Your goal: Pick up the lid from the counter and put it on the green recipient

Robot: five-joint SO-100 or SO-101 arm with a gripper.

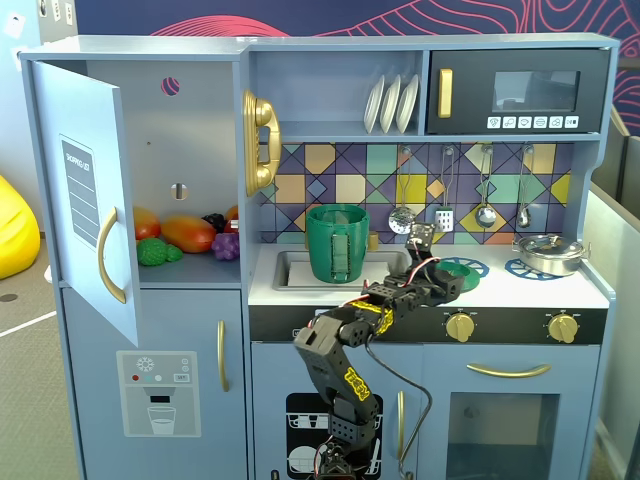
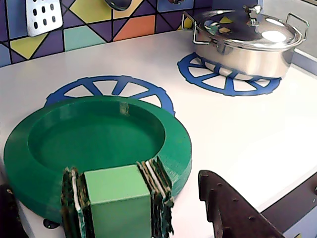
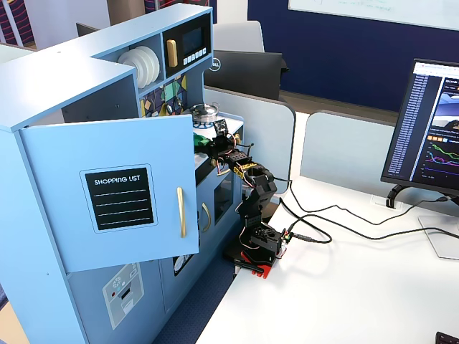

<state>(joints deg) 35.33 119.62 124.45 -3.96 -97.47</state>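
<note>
The lid point(image 2: 99, 134) is a flat round dark green disc with a sunken middle. It lies on the left blue burner ring point(image 2: 111, 87) of the counter. A light green block-shaped knob point(image 2: 116, 193) stands at its near edge. My gripper point(image 2: 106, 183) is open, with the knob between the jaws and apart from both. The dark toothed finger point(image 2: 233, 208) is on the right, and only the edge of the other finger point(image 2: 7, 213) shows on the left. In a fixed view my gripper point(image 1: 450, 278) is at the lid point(image 1: 466, 267). The green recipient point(image 1: 337, 243) stands upright in the sink, to the left.
A silver pan with its own lid point(image 2: 247, 37) sits on the right burner ring point(image 2: 223, 79), also seen in a fixed view point(image 1: 548, 252). Utensils point(image 1: 445, 215) hang on the tiled back wall. The fridge door point(image 1: 85, 190) stands open at the left.
</note>
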